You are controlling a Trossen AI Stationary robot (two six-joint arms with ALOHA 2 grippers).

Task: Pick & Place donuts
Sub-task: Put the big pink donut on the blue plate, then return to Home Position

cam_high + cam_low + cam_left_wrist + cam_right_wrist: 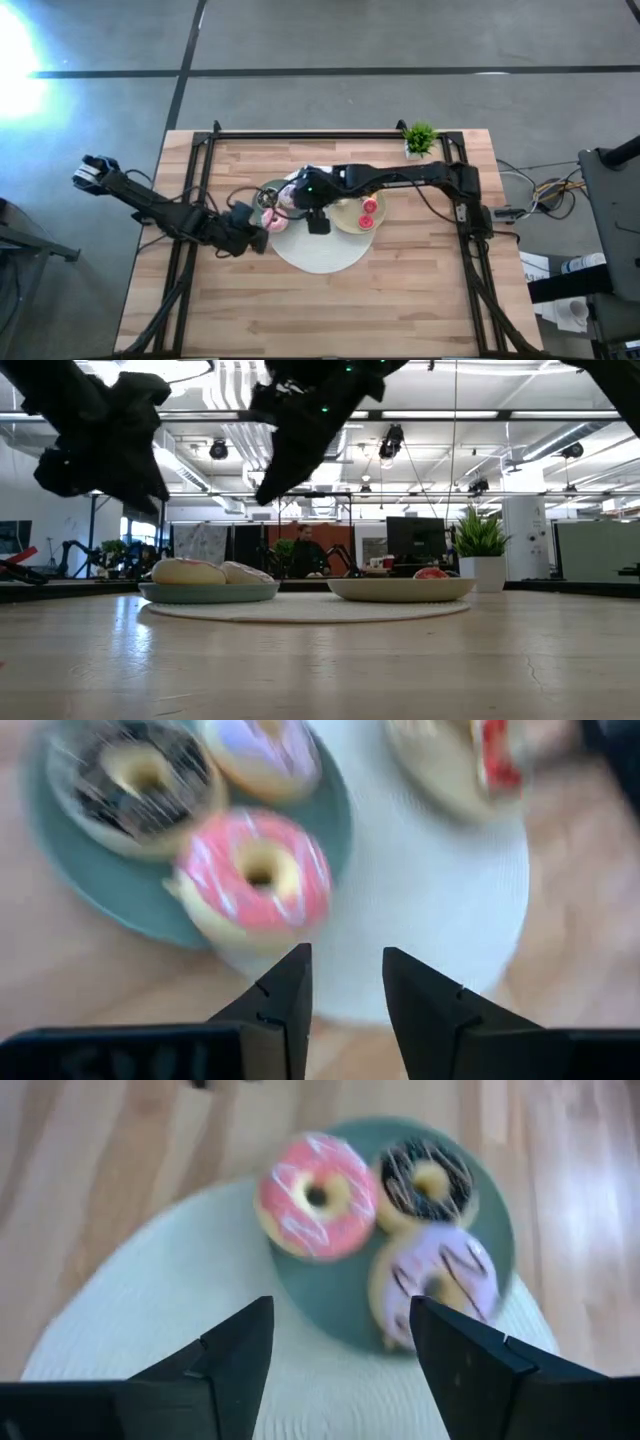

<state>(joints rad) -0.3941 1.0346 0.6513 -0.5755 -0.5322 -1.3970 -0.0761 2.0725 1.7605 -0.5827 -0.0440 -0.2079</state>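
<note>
Three donuts lie on a blue-grey plate (350, 1305): the pink-iced one (315, 1195) at its rim, the dark chocolate one (425, 1185) and the lilac sprinkled one (440, 1280). The left wrist view shows the same pink donut (255, 875), chocolate donut (135, 780) and lilac donut (265, 750). Small red donuts (369, 210) sit on the yellow-green plate (345, 222). My left gripper (345, 975) is mostly closed and hovers beside the pink donut, left of the plate. My right gripper (340, 1330) is half open above the white mat, near the blue-grey plate.
Both plates rest on a round white mat (320, 252) in the middle of the wooden table (400, 300). A small green potted plant (419, 138) stands at the far edge. A black frame (300, 135) runs along the table's sides. The near half of the table is bare wood.
</note>
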